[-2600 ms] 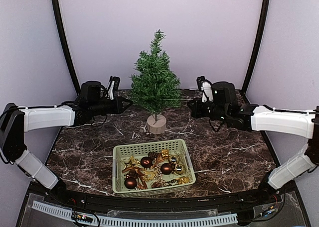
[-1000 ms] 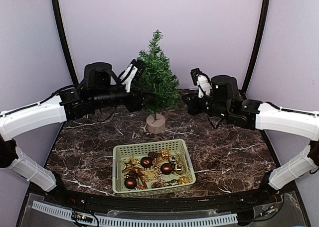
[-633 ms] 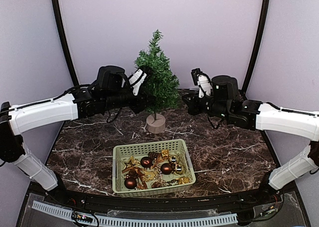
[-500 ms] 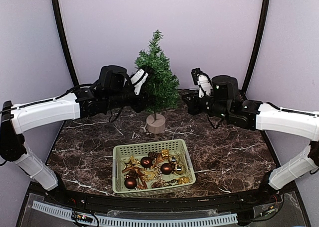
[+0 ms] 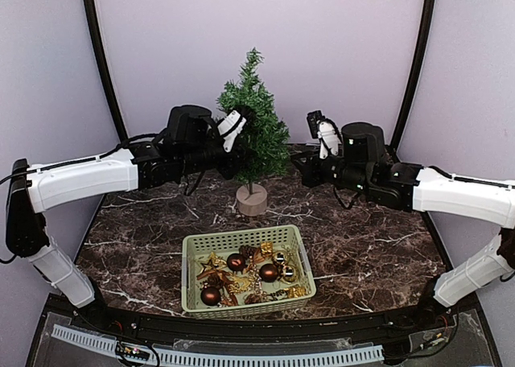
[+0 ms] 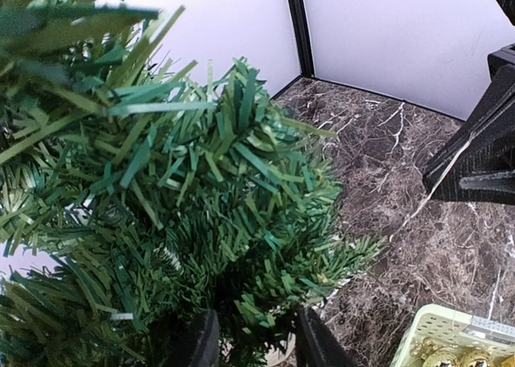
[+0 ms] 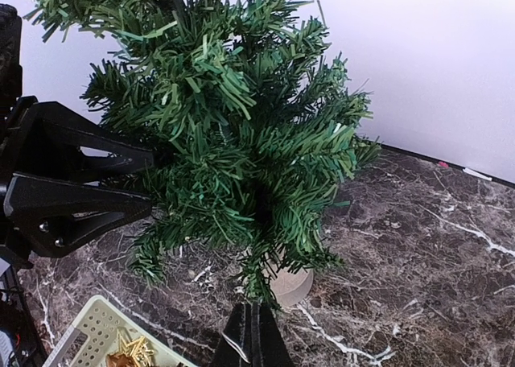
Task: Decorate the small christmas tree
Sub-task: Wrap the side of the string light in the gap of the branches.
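We see the dark marble worktop [image 5: 386,246]. The small christmas tree [image 5: 253,134] stands upright on it, near the middle of the far edge. Its long axis is vertical, the tip points up, and the round wooden base [image 5: 252,200] rests on the stone. The pale green basket [image 5: 249,303] lies by the near edge, in front of the tree. The left gripper [image 7: 151,180] reaches into the tree's left side, jaws spread with needles between them. The right gripper [image 7: 251,331], jaws pressed together, is near the tree's right side. Brown and gold ornaments [image 5: 269,272] lie in the basket.

Tips of the left jaws deep among needles of the small christmas tree [image 5: 261,142].
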`<control>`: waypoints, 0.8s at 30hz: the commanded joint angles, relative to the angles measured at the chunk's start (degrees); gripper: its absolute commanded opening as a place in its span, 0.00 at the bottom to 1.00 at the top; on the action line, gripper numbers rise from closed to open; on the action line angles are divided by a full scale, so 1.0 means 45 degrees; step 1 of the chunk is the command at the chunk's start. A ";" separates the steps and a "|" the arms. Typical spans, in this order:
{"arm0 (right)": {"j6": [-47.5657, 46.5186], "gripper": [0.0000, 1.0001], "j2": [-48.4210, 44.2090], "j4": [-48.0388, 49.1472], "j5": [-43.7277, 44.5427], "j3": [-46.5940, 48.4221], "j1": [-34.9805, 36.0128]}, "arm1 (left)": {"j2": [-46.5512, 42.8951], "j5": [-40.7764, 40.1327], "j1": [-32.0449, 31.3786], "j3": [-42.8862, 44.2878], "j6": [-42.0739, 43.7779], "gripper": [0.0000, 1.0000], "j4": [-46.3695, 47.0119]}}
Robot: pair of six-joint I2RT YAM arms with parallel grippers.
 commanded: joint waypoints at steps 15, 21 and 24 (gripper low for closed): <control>-0.0757 0.00 -0.1087 0.0297 -0.1202 -0.0489 0.0776 | -0.2099 0.0746 -0.0021 -0.0599 -0.0912 0.60 0.0166; -0.0730 0.00 -0.0989 0.0174 -0.0956 -0.0130 0.1084 | -0.3288 0.0092 0.0169 -0.0656 -0.2312 0.54 -0.1669; -0.0700 0.00 -0.0946 0.0121 -0.0704 0.0067 0.1248 | -0.3197 0.0256 0.0409 -0.0416 -0.3231 0.50 -0.2568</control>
